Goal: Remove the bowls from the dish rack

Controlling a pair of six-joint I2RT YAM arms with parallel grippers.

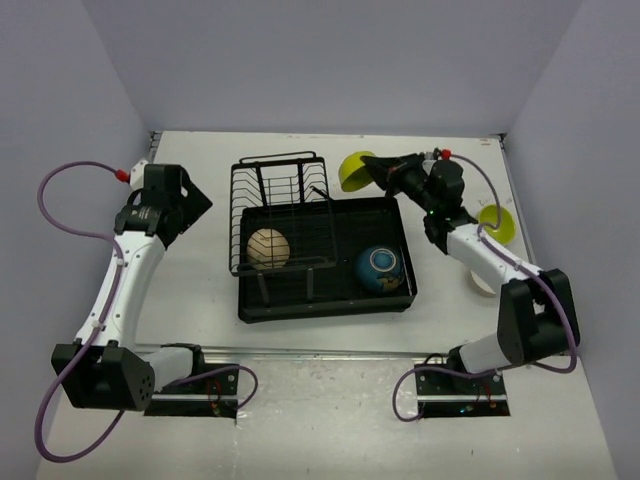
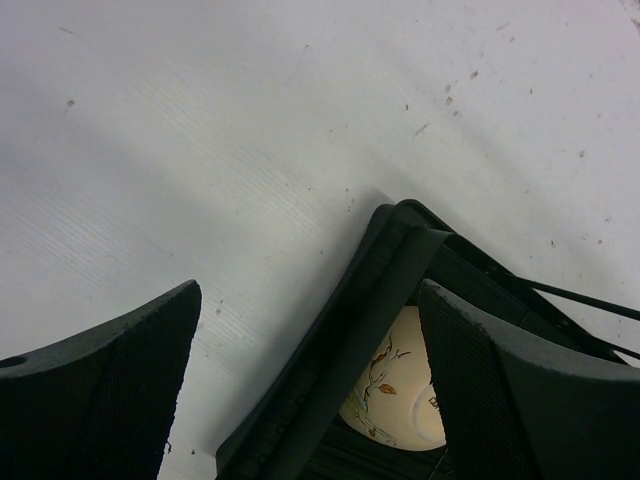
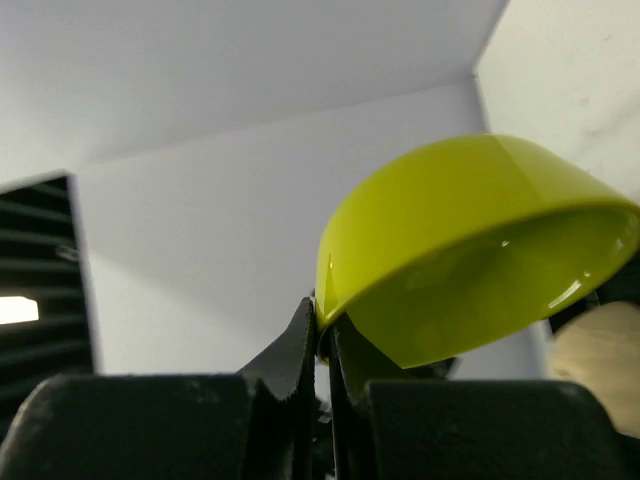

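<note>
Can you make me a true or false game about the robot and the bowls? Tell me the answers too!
1. The right hand is pinching a lime-green bowl by its rim. True.
2. The left hand is holding a bowl. False: it is open with nothing in it, next to the dish rack.
3. A blue bowl sits in the flat tray part of the dish rack. True.
4. The dish rack has no bowls in it. False: a tan bowl and the blue bowl are both in it.
</note>
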